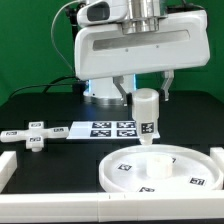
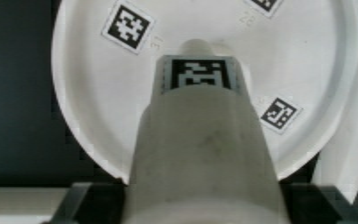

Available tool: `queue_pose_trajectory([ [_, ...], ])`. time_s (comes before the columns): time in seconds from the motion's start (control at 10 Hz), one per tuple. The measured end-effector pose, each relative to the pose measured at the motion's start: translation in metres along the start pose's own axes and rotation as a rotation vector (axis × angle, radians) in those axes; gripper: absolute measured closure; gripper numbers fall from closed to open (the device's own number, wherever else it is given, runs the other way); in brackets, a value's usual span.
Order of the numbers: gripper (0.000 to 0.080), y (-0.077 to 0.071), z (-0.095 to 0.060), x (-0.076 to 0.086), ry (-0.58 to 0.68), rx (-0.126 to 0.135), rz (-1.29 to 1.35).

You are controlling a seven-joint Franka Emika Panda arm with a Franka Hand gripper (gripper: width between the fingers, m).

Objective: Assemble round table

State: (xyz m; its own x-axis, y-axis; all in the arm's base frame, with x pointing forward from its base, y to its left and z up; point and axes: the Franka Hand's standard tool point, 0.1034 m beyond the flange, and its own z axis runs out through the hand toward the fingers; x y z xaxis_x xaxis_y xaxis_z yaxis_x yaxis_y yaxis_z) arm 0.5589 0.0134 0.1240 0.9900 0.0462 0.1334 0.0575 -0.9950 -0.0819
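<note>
Your gripper hangs below the arm's white housing, its jaws drawn in narrow on the upper end of the short thick cylinder. The cylinder is upright, and its lower end carries a square tag facing the exterior camera. It hangs over the far edge of the big round disc, which lies flat on the black mat toward the exterior view's right, rim up, with several tags showing on its inner face. You cannot tell from either view whether the cylinder's lower end touches the disc or stops just above it. In the wrist view the cylinder runs away from the camera as a broad grey shaft, the tag near its far end. The disc fills the space behind it, and three of its tags show around the shaft. The small cross piece lies flat on the mat at the exterior view's left, well apart from the disc and untouched. Between the cross piece and the cylinder lies the marker board, flat, tags up. A plain white bar edges the mat at the exterior view's right, just beside the disc's rim.
</note>
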Motion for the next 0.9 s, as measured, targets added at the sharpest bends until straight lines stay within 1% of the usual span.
queue_pose_trajectory([
  [0.1, 0.039, -0.002, 0.001, 0.003, 0.014, -0.01, -0.022],
  [0.2, 0.039, -0.008, 0.007, 0.008, 0.04, -0.024, -0.065],
  [0.3, 0.039, -0.015, 0.012, 0.01, 0.041, -0.023, -0.085],
  [0.4, 0.039, -0.025, 0.013, 0.018, 0.04, -0.036, -0.154],
  [0.5, 0.039, -0.024, 0.012, 0.024, 0.035, -0.028, -0.198],
  [0.6, 0.039, -0.021, 0.013, 0.026, 0.072, -0.033, -0.185],
  [0.7, 0.039, -0.022, 0.015, 0.023, 0.066, -0.032, -0.187],
  [0.8, 0.039, -0.022, 0.014, 0.026, 0.091, -0.036, -0.188],
  [0.9, 0.039, -0.02, 0.013, 0.029, 0.205, -0.06, -0.188],
])
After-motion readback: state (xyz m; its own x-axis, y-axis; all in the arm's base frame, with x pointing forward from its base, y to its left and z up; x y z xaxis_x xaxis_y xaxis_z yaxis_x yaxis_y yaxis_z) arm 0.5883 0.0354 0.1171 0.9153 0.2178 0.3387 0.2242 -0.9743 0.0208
